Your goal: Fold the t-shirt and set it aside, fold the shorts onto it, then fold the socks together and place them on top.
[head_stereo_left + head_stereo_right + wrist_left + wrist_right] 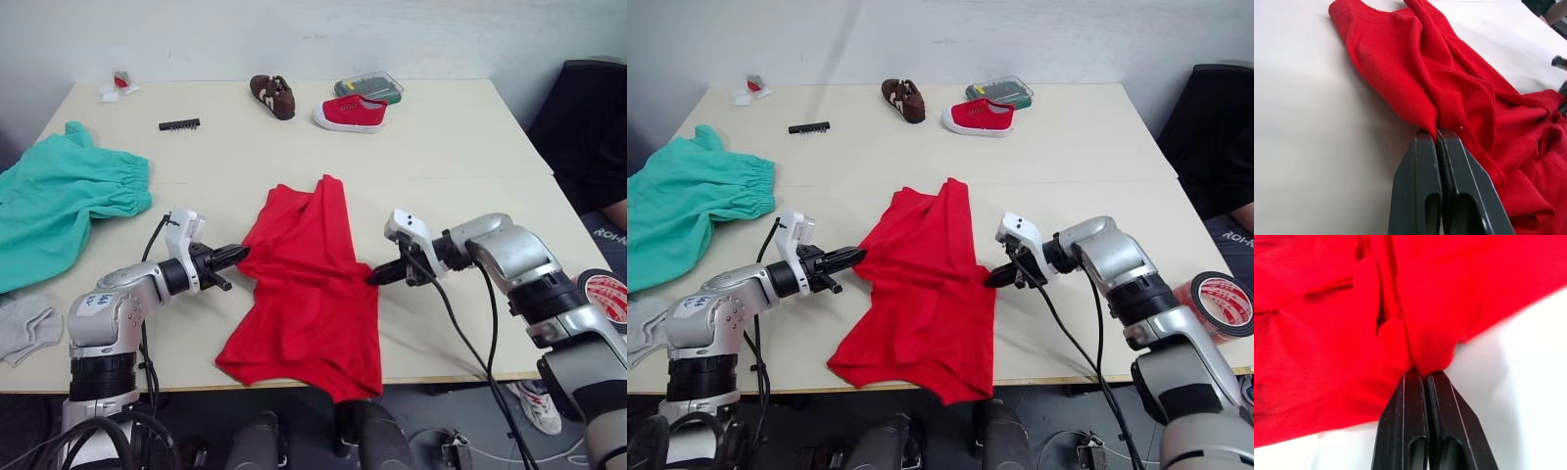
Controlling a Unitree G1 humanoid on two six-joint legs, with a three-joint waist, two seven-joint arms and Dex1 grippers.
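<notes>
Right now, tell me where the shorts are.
In the head views, the shorts lie on the table's left side, apart from the t-shirt, with a sock just nearer the robot.

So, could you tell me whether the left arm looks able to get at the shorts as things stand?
Probably not yet: the left gripper is shut on the t-shirt edge. The shorts lie on that arm's side, with open table between, so nothing else blocks.

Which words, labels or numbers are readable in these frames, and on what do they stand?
"ROH": partial white letters on a person's dark clothing, cut off at the frame edge.
Handwritten blue marks on a white sticker on the left arm: too small to read.
Red print on the tape roll: unreadable.
</notes>
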